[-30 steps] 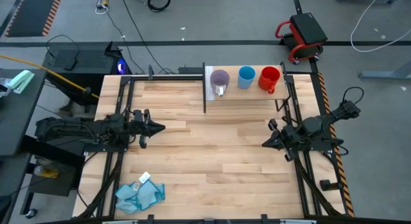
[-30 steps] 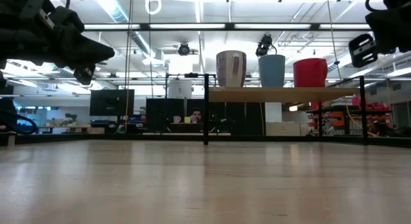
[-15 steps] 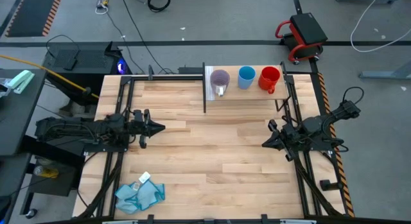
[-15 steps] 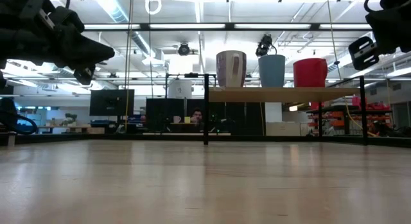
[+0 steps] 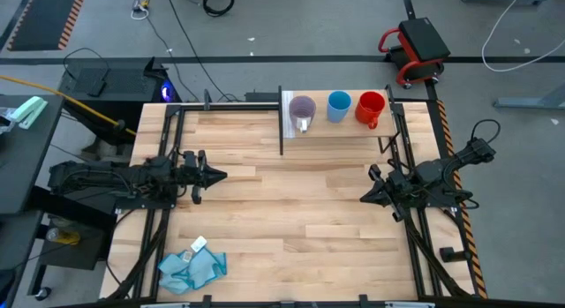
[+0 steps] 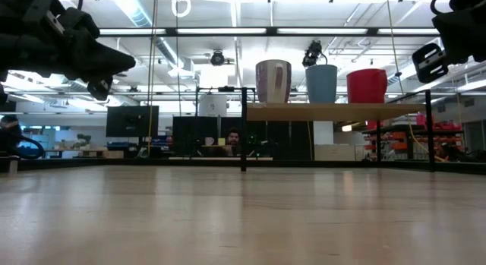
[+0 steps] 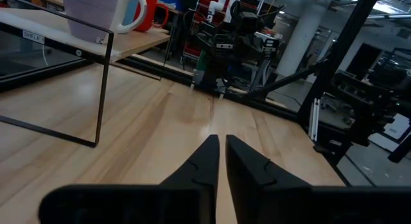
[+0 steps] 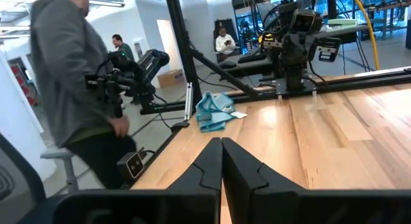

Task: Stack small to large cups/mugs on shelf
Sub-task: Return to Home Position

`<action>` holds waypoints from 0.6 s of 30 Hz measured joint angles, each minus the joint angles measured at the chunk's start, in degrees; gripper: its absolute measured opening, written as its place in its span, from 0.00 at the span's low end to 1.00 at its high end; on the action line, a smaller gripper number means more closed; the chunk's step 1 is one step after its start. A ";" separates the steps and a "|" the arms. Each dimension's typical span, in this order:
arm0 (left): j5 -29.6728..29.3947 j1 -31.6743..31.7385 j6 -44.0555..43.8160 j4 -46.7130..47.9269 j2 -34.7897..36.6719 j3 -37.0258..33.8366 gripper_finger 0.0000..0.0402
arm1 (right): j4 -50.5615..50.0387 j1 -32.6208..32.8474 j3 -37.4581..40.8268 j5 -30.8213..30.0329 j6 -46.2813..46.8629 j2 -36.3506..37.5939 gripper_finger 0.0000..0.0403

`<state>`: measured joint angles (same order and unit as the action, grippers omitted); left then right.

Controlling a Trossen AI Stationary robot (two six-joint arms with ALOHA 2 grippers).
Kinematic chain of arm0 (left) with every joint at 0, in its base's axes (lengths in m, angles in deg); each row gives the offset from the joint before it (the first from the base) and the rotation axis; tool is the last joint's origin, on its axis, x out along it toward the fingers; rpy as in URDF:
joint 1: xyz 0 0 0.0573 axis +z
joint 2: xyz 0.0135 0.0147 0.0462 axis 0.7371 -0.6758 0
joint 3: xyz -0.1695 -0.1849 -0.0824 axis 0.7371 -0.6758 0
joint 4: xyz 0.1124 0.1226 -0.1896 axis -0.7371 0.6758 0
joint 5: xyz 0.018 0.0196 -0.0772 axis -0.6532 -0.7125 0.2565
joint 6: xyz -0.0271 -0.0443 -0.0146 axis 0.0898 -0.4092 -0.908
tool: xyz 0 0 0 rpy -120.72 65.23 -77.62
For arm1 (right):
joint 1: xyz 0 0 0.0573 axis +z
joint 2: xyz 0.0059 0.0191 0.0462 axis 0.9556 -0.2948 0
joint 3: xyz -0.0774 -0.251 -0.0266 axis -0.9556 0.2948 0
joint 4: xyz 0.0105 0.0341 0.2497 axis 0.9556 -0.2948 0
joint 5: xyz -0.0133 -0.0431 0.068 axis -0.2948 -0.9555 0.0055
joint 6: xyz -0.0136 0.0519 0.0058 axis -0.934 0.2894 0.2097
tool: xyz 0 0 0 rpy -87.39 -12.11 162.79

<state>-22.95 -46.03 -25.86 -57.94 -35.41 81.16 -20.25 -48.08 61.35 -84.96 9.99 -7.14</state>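
The three vessels are standing upright in a row on the shelf (image 5: 341, 129) at the far edge of the table (image 5: 291, 224). The purple-grey mug (image 5: 303, 107) is sitting at the end toward the table's middle, the light-blue cup (image 5: 339, 106) is sitting in the centre, and the red mug (image 5: 371, 106) is sitting at the end nearest the table's right edge, each just beside its neighbour with a small gap between them. In the low view they are showing in the same order on the raised board, side by side. The left gripper (image 5: 221, 176) is hovering over the table's left side, well apart from the shelf and pointing toward the middle. In the left wrist view its two fingers are lying almost together with only a thin slit between them, and they are holding nothing. The right gripper (image 5: 363, 199) is hovering over the table's right side, likewise pointing inward and well away from the mugs. In the right wrist view its fingers are meeting tip to tip, also empty. In the low view both arms are hanging high above the tabletop. A crumpled blue cloth (image 5: 192, 266) is lying near the table's front left corner. Beyond the table's edge, in the right wrist view, a person (image 8: 64, 83) in a grey hooded top is standing close by, and another person (image 8: 225, 43) is showing farther back in the room.
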 joint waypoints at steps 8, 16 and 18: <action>-0.01 0.00 0.01 -0.01 0.00 0.00 0.09 | 0.00 0.00 0.00 0.00 0.02 0.00 0.03; 0.00 0.00 -0.01 -0.01 0.00 0.00 0.08 | 0.00 0.00 0.00 0.00 0.02 0.00 0.03; -0.01 0.00 0.00 -0.01 0.00 0.00 0.08 | 0.00 0.00 0.00 0.00 0.02 0.00 0.03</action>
<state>-22.96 -46.03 -25.86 -57.95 -35.41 81.16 -20.25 -48.08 61.35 -84.96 10.01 -7.14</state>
